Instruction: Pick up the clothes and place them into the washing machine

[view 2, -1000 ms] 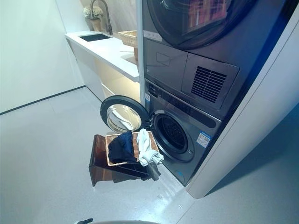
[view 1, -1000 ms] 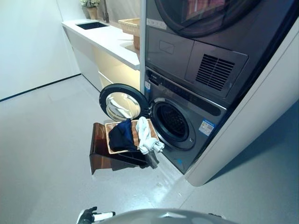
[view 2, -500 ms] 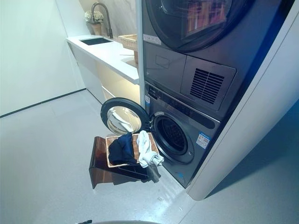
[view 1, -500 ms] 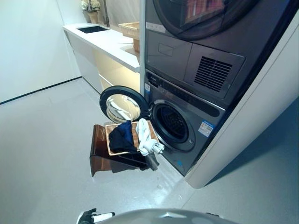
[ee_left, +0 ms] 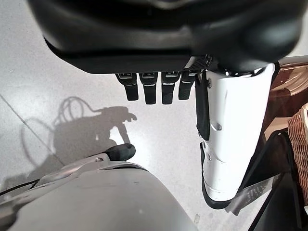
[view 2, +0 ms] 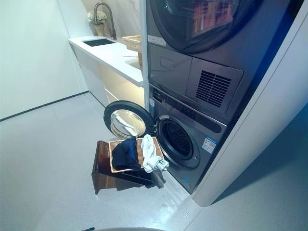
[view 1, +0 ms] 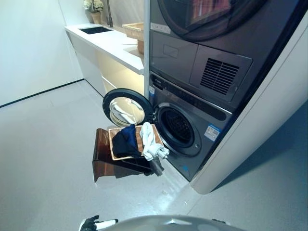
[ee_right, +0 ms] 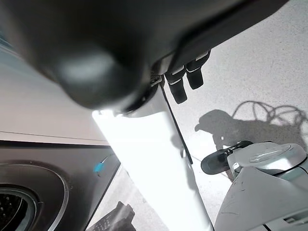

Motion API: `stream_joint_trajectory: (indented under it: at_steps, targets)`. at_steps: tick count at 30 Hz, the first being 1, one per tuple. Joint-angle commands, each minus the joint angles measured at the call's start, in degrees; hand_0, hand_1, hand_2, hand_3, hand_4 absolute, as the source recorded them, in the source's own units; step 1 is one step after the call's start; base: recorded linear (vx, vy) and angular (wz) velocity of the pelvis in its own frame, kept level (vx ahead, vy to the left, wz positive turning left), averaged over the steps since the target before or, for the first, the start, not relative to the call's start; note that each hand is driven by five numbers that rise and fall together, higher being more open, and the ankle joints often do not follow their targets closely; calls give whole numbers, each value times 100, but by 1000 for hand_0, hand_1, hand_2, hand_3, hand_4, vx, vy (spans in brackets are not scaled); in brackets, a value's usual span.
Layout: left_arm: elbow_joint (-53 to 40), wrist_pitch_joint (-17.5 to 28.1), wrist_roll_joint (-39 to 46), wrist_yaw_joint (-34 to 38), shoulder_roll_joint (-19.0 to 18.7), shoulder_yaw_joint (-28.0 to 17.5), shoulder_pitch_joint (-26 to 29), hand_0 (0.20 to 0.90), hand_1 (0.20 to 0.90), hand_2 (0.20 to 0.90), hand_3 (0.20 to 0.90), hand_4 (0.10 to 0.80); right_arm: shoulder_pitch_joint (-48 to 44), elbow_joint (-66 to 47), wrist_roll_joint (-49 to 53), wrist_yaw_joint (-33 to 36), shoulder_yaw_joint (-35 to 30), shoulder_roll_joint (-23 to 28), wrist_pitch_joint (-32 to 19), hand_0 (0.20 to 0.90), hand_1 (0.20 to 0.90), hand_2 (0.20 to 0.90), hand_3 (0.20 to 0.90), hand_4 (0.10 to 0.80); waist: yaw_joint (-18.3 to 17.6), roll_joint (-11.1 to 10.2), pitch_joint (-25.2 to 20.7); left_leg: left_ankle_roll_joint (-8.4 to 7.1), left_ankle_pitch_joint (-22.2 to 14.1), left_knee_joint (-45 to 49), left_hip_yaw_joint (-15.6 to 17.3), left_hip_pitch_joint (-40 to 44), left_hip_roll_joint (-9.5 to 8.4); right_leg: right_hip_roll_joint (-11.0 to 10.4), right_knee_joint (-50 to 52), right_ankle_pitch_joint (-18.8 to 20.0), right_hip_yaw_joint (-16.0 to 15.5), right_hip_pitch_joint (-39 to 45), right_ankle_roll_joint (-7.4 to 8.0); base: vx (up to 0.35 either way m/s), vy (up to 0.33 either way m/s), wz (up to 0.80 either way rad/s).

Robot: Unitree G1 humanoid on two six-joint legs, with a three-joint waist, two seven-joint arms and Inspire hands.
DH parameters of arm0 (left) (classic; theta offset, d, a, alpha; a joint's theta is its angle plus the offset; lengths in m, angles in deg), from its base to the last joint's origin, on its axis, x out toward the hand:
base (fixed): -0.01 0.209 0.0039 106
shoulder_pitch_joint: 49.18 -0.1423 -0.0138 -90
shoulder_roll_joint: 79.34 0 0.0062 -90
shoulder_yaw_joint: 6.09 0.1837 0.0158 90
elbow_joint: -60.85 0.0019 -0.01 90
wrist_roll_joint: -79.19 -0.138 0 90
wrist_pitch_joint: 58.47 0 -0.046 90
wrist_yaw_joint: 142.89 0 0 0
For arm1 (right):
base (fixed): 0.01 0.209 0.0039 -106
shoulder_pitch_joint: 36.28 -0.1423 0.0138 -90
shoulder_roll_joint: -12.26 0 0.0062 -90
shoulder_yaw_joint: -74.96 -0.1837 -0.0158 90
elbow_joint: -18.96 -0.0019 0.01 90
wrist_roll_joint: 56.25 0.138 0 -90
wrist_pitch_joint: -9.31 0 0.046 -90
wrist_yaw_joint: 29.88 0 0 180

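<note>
- White tabletop [view 1: 108,41] runs along the far left wall with a sink [view 1: 95,29] let into it, a plant [view 1: 94,6] at its end and a wicker basket [view 1: 135,30] close to the machines; none of this belongs to the task, so it can stay where it is.
- Brown stand [view 1: 102,156] sits on the floor [view 1: 43,144] just in front of the washing machine, tilting a woven tray [view 1: 138,139] toward the opening, probably so the laundry is an easy reach from the drum.
- Dark blue garment [view 1: 125,141] lies heaped in the tray, and a white garment [view 1: 150,143] lies beside it on the machine side, drooping over the tray's edge. Both clothes are still outside the machine, so the task looks barely begun.
- Round door [view 1: 126,107] of the washing machine [view 1: 190,130] stands swung wide to the left, behind the tray, leaving the drum mouth [view 1: 178,126] clear for loading.
- Dryer [view 1: 216,48] is stacked on top, its door closed.
- Left hand [ee_left: 159,57] hangs low over bare floor near the stand, fingers [ee_left: 151,89] straight and relaxed, holding nothing.
- Right hand [ee_right: 110,53] hangs by the machine's lower front, its fingers [ee_right: 185,77] likewise loose and empty, both well apart from the clothes, as if waiting for the approach.
</note>
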Motion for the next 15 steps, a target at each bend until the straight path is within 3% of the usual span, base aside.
stream_joint_trajectory:
  at_steps: [1,15]
  targets:
    - [235,151,99,30,205,-268,542,900,900,900,900,800,-607,161,-159,181,-3,220,-85,900,900,900,900,800,39,136,319,-78,-467,-6,-306,255,-295,316,3,-172,-287,149,-90,0,0,0]
    - [100,150,138,49,152,-162,641,900,900,900,900,800,-663,13,-211,172,121,280,-94,900,900,900,900,800,-22,182,366,-115,-422,-6,-308,255,-183,462,171,-281,-275,64,-216,2,-48,0]
